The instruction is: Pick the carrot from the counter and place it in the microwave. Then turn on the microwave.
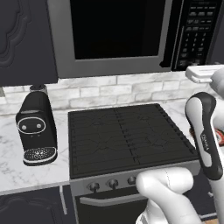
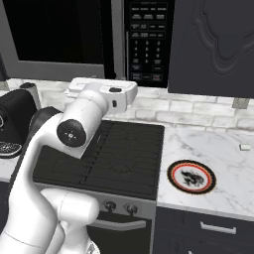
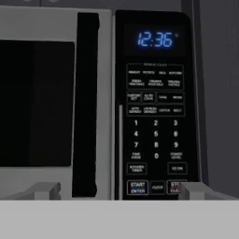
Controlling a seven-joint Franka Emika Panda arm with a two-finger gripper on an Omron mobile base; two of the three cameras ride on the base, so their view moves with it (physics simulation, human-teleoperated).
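Grey-framed, dark-glass microwave [image 3: 56, 102] door shut; carrot presumably inside, unseen through glass. Left: pressing start on black button panel [image 3: 155, 116]. Two-finger gripper [image 3: 119, 190] facing it, jaws wide apart, empty.

The microwave [image 1: 118, 35] has a matt grey metal-look frame, dark glossy glass and a smooth black button panel [image 3: 155, 116]. The surface [image 2: 218, 158] looks like polished white marble with grey veins. The stovetop [image 1: 127, 135] is matt black and ridged; the coffee machine [image 1: 36, 129] is smooth black plastic.
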